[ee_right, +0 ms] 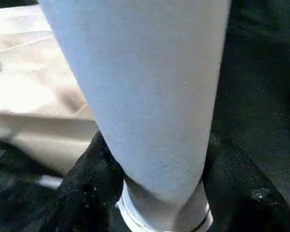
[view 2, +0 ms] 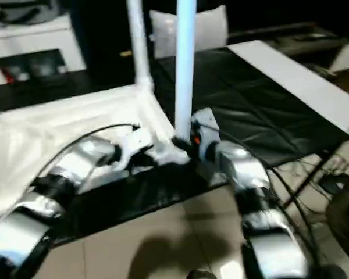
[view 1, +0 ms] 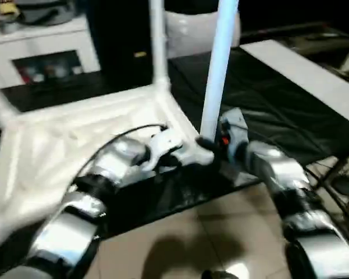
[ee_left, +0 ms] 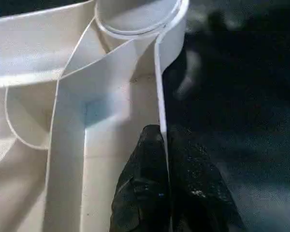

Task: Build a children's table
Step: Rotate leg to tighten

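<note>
The white table top lies upside down on a black-covered surface, its ribbed underside facing up. One white leg stands upright in the far corner. A second leg stands at the near right corner, and my right gripper is shut around its base, just above the socket. My left gripper is shut on the top's thin side wall, one black finger on each side, close to the round corner socket. A blurred white leg slants at the far left corner.
The black cover extends to the right, with a long white strip lying on it. A white cabinet stands back left, a white chair-like shape behind. Tiled floor lies in front; cables hang at the right.
</note>
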